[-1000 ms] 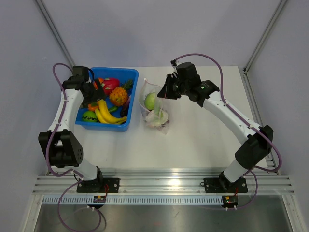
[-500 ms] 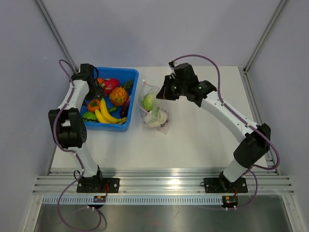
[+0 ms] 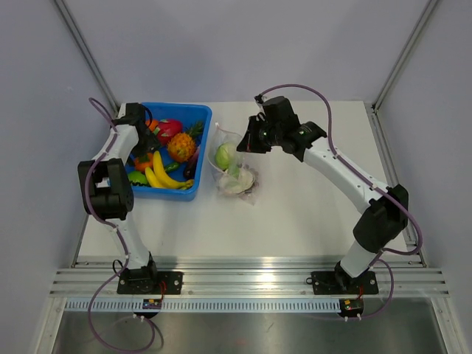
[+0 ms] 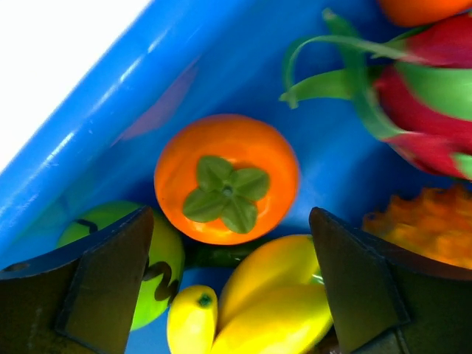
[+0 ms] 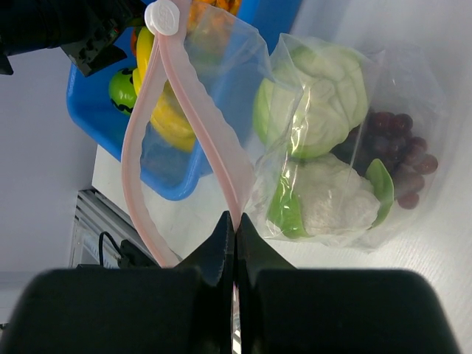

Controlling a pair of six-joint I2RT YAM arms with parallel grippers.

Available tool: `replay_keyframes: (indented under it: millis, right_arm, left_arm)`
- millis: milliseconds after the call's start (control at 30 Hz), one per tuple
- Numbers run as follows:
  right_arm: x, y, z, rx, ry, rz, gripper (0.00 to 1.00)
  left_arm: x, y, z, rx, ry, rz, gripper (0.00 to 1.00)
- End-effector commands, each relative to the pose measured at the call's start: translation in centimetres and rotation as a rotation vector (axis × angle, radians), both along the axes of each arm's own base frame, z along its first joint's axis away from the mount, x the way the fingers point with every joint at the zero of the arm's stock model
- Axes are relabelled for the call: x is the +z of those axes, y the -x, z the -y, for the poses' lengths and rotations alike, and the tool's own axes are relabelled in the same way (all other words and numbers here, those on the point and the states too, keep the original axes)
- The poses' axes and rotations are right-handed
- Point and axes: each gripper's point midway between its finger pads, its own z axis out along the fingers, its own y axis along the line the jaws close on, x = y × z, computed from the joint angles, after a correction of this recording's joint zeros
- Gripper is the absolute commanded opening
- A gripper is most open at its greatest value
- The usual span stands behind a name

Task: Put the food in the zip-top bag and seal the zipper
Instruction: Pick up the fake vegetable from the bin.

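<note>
Your left gripper [image 4: 230, 240] hangs inside the blue tray [image 3: 166, 194] at the far-left corner of the desk, fingers spread wide and holding nothing. The orange fruit [image 4: 226, 177] with the green leafy cap lies straight ahead of the gap, centred between the two fingers and just beyond their tips. It is round, so no long axis matters; a straight descent looks enough to bracket it. It is crowded, though: the bananas [image 4: 273, 295] touch its near side, a lime-green fruit with black markings [image 4: 166, 269] sits beside the left finger, and the dragon fruit [image 4: 420, 110] lies just past the right one, so the fingers may nudge a neighbour on the way down. The left arm is far nearer this food than the right. Your right gripper [image 5: 234, 232] has its fingers pressed together on the zipper [image 5: 212, 144], pinching the pink strip and lifting it so the mouth gapes towards the tray. The zip-top bag [image 3: 234, 166] lies just right of the tray, around the middle of the desk towards the far edge. It is clear and crinkly, and already holds a pale green cabbage [image 5: 317, 103], purple grapes [image 5: 402, 162] and a white-and-green piece [image 5: 324, 203] that I cannot name for certain. The zipper's white slider [image 5: 163, 16] sits at the strip's far end, so the seal is not yet made.
</note>
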Motion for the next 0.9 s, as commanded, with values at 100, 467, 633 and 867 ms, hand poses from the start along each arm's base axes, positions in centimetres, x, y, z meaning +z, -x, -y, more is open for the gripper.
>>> replay_keyframes:
  millis: [100, 467, 633, 867]
  right_arm:
    - [2.1, -0.2, -1.4, 0.043, -0.045, 0.051, 0.00]
    - [1.7, 0.0, -1.6, 0.046, -0.054, 0.028, 0.00]
    - [2.0, 0.0, -1.3, 0.034, -0.053, 0.033, 0.00]
    - [2.2, -0.1, -1.1, 0.023, -0.054, 0.042, 0.00]
  left_arm:
    - [-2.4, 0.8, -1.4, 0.115, -0.050, -0.025, 0.99]
    - [-4.9, 0.4, -0.4, 0.085, 0.006, -0.059, 0.79]
    - [0.2, -0.2, -0.3, 0.051, -0.009, 0.056, 0.61]
    - [8.9, 0.3, 0.3, -0.052, -0.046, 0.225, 0.59]
